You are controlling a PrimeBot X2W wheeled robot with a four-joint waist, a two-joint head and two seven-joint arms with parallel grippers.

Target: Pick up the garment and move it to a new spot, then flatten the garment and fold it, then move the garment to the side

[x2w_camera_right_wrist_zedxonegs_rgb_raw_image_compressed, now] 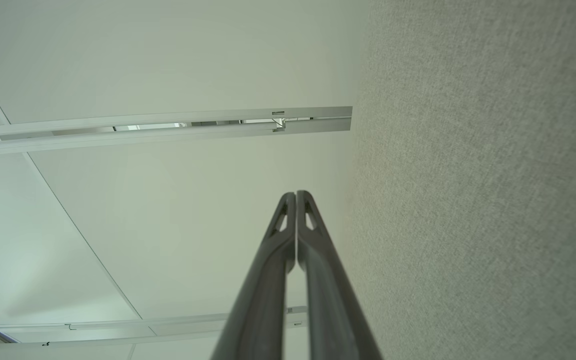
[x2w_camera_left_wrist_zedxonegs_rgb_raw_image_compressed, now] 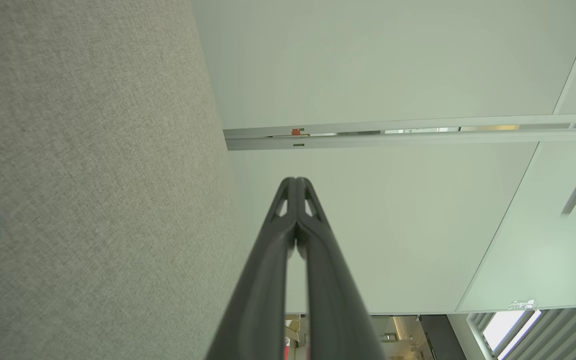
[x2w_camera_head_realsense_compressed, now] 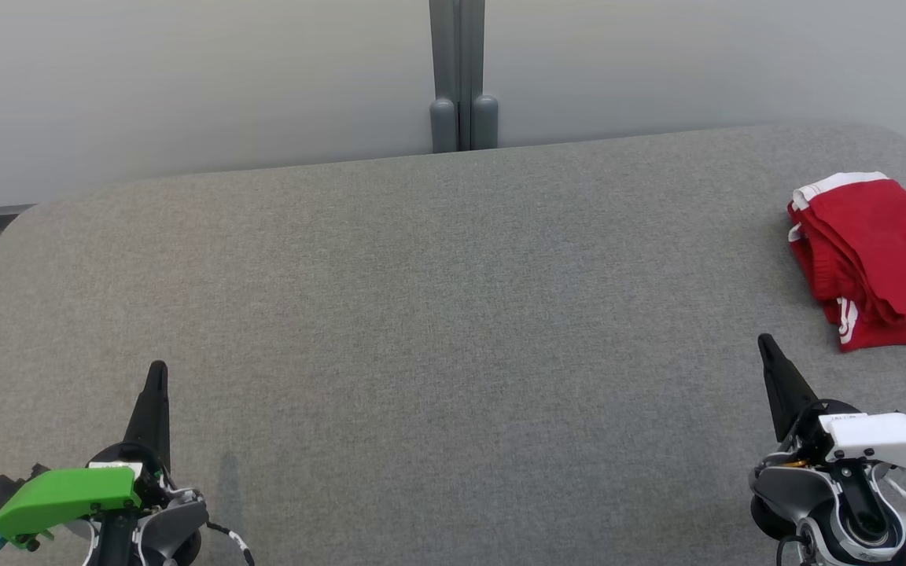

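Observation:
The garment is a pair of red shorts with white trim, lying folded at the far right of the grey table, partly cut off by the head view's right edge. My right gripper sits at the lower right, shut, its tips a little below and left of the shorts and apart from them. At the lower left my left gripper is shut and holds nothing. In the left wrist view the left gripper has its fingers pressed together. The right gripper looks the same in the right wrist view.
A pale wall with a grey vertical post stands behind the table's rounded far edge. The table's grey fabric fills the space between the two grippers. White wall panels and a horizontal rail appear in the left wrist view.

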